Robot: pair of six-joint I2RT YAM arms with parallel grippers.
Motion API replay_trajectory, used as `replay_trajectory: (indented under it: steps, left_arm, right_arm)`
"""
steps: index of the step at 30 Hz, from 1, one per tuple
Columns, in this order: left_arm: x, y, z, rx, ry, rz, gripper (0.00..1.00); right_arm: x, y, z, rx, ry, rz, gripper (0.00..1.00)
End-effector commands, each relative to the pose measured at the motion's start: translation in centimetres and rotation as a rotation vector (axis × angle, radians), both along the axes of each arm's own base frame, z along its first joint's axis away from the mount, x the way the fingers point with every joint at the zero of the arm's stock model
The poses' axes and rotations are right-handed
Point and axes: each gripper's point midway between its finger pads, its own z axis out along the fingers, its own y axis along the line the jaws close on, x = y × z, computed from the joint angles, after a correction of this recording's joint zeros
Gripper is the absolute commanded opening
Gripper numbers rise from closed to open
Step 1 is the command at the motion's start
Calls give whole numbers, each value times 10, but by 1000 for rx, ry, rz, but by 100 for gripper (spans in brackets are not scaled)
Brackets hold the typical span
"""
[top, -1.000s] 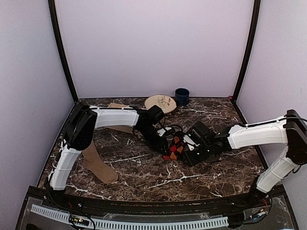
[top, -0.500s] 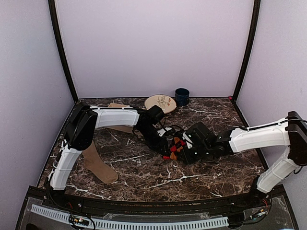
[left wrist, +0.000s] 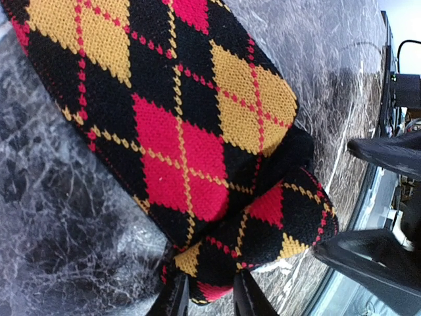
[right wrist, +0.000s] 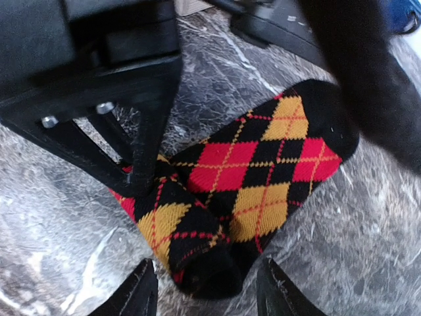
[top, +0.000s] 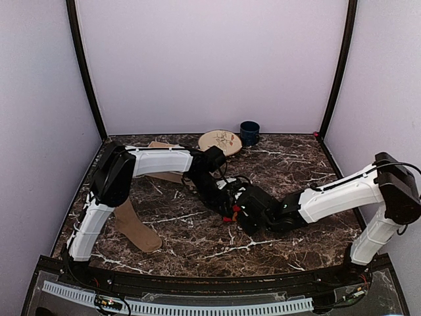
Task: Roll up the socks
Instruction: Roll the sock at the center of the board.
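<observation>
Item 1: argyle sock [right wrist: 253,168], black with red and orange diamonds, folded double, at the centre of the marble table [top: 197,245]. Left gripper [left wrist: 207,297]: jaws clenched on the sock's fold. Right gripper [right wrist: 207,289]: jaws released, straddling the bunched end. Item 2: tan sock [top: 135,227], flat, near left. Far edge: wooden disc [top: 220,140], blue cup [top: 249,132].

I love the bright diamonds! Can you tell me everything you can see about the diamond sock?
The diamond sock looks knitted and soft: black, with red and yellow-orange diamonds crossed by thin dotted lines. It lies on the dark marble table, doubled over on itself at one end into a small fold. The left gripper pinches that folded end. The right gripper stands open on either side of the same end, apparently not squeezing it.
</observation>
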Motion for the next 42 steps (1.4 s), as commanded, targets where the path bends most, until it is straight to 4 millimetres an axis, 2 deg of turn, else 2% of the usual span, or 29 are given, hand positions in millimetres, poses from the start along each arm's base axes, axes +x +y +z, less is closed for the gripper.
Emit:
replay_trajectory:
  steps: [1,15,18,26,35,42]
  left_arm:
    - [-27,39,-45,199,112,-37,27]
    - [-27,38,-43,177,120,-62,27]
    - [-26,37,-42,174,121,-62,27]
    - [-22,38,-44,185,121,-44,27]
    - [5,34,-42,201,71,97,33]
    - [20,26,-36,186,56,198,36]
  right_arm:
    - [7,8,-6,-74,-89,21,52]
    - [6,23,-30,-189,-117,108,52]
    - [2,23,-37,-198,-89,131,46]
    - [-13,20,-52,-162,25,168,20]
    - [-29,15,-58,-11,223,135,16]
    - [-34,7,-56,53,290,103,15]
